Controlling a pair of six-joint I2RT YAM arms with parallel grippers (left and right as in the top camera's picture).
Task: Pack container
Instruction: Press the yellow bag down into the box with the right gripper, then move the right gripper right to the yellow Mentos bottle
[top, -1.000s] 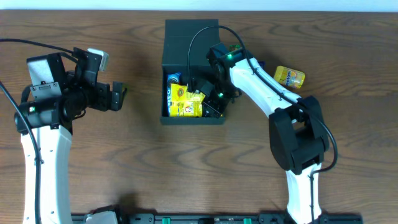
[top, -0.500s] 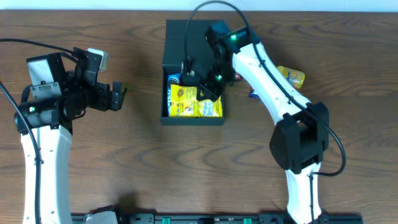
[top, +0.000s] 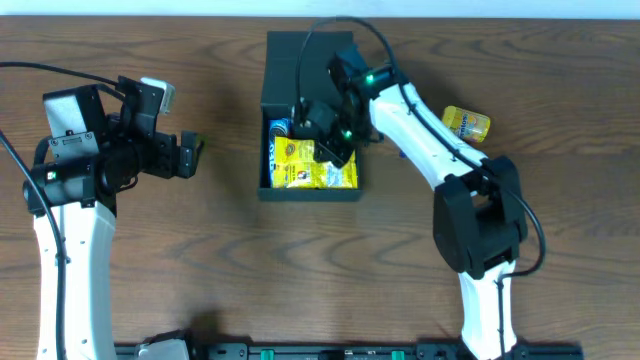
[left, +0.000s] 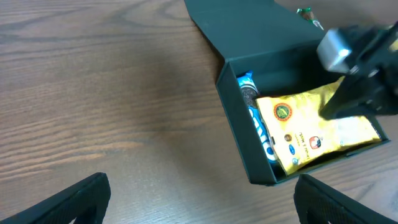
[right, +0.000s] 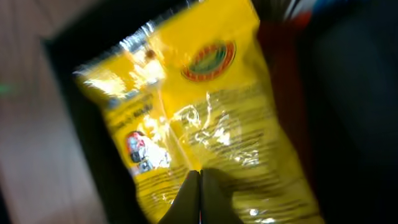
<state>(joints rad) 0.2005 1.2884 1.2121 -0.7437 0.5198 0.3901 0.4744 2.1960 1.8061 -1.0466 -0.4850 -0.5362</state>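
- Across the far middle of the table (top: 200, 250), the container (top: 310, 193) sits with its flap lid thrown back away from the robot. It has not shifted over the last second.
- Inside that box, the right gripper (top: 325, 145) has pulled out of the near-right corner, where it was a second ago. It now hangs over the middle of the opening, jaws pinched fully together with nothing between them. Its wrist view shows the closed tips just above yellow wrapping.
- Well to the left of the box, the left gripper (top: 192, 152) has stayed put. Its jaws are spread wide and empty, facing the box's left wall.
- Where the right gripper used to hide the corner, yellow packets (top: 300, 170), seemingly two side by side, now cover the near part of the floor. I judge that an item has just been settled in and the shut tips are tucking it flat.
- Against the left wall lies a blue packet (top: 280, 128), just beyond the yellow ones.
- Out on the table, right of the arm, one yellow packet (top: 466, 123) lies loose, so packing looks unfinished and the lid is not yet closed.
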